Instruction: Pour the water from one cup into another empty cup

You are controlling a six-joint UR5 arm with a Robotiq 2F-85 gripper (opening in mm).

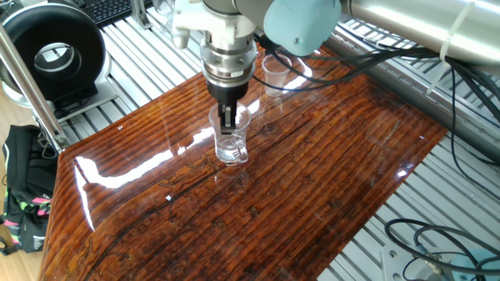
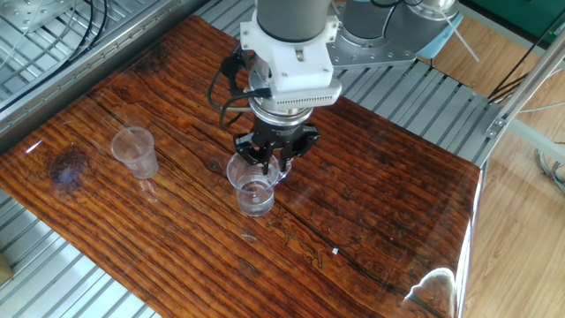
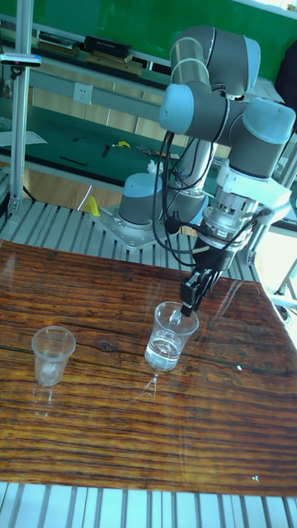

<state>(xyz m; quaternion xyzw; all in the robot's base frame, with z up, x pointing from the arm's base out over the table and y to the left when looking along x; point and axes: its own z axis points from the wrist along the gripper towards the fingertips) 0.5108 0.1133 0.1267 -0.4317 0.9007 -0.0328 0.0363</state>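
Observation:
One cup (image 1: 232,142) (image 2: 254,188) (image 3: 171,337) is clear and stands upright mid-table with a little water (image 1: 232,151) (image 3: 165,355) at its bottom. My gripper (image 1: 229,119) (image 2: 269,161) (image 3: 189,302) points straight down at this cup's rim, on the side nearest the arm's base. Its dark fingers sit close together astride the wall, and I cannot see whether they pinch it. Another empty cup (image 1: 276,75) (image 2: 135,152) (image 3: 53,355), small and clear, stands upright well apart from both.
The glossy wooden tabletop (image 1: 312,179) (image 2: 371,221) lies on a ribbed metal frame. A black round device (image 1: 55,55) and a bag (image 1: 19,195) sit off the table's edge. Cables (image 1: 469,86) hang near the arm.

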